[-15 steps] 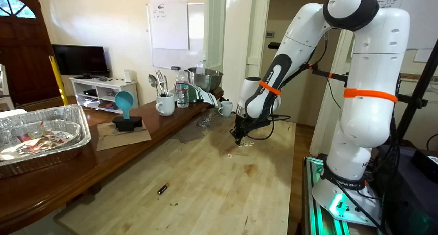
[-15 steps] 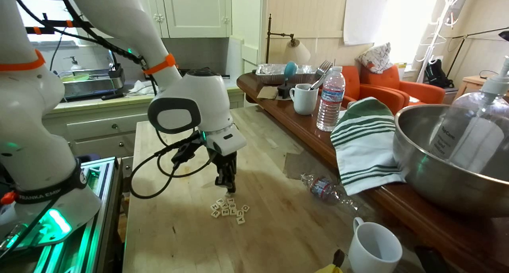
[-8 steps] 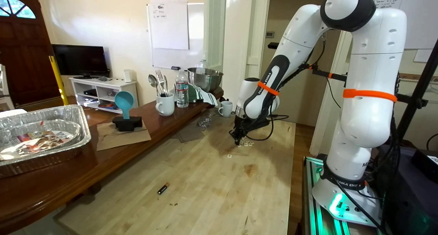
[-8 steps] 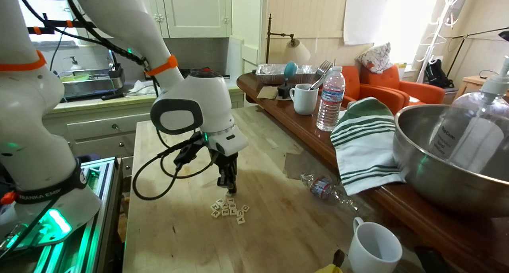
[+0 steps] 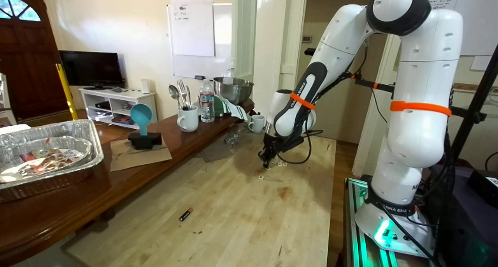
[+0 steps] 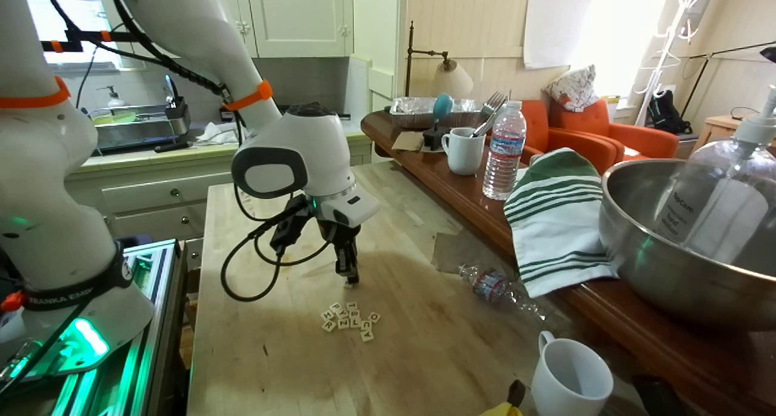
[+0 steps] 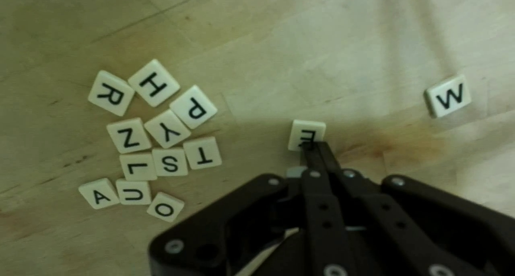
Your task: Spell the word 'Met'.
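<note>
The E tile [image 7: 305, 133] lies face up on the tabletop [image 7: 257, 66], well apart from the M tile [image 7: 448, 97] on one side and, on the other, from the cluster [image 7: 167, 129] whose near edge holds the T tile [image 7: 202, 153]. The claw [image 7: 315, 144] has its fingers [image 7: 318, 191] pressed together, with nothing visible between them; the tips cover a corner of the E tile, though whether they bear on it or hover just above I cannot tell. I judge the step to be a push of the E toward the M. Contact at only a corner could spin the tile or let it slip from under the tips, and too long a push could knock the M askew. The T appears to touch the S tile [image 7: 170, 162], so dragging it out may bring that neighbour along. In the wrist view the M could pass for a W, so a misread letter is possible too. Counted, the tiles come to thirteen: one E, one M, and eleven in the cluster, one T among them. Farther out: a cutlery mug [image 6: 464, 155] and a plain mug [image 6: 573, 376], making two; an upright water bottle [image 6: 505, 155] and a crumpled water bottle [image 6: 492, 287], two again; one battery [image 5: 186, 214], one metal bowl [image 6: 636, 264], one striped towel [image 6: 558, 228].
</note>
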You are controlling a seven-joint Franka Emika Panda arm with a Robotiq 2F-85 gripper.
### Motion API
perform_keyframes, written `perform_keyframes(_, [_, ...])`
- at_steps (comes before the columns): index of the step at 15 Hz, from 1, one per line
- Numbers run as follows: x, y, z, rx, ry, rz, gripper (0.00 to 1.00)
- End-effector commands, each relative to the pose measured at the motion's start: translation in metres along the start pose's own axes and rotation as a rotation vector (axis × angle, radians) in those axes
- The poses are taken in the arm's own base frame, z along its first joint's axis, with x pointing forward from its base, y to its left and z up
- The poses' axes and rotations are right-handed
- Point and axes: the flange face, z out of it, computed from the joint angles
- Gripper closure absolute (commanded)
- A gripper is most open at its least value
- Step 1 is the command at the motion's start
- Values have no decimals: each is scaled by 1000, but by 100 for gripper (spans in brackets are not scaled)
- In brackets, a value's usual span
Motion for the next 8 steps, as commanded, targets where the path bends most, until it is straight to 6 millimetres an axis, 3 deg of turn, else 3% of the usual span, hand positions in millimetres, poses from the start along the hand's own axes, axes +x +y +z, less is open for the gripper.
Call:
perform_keyframes(1, [-15, -16, 9, 29, -6, -74, 100])
perform_keyframes(8, [-17, -33, 10, 57, 0, -245, 100])
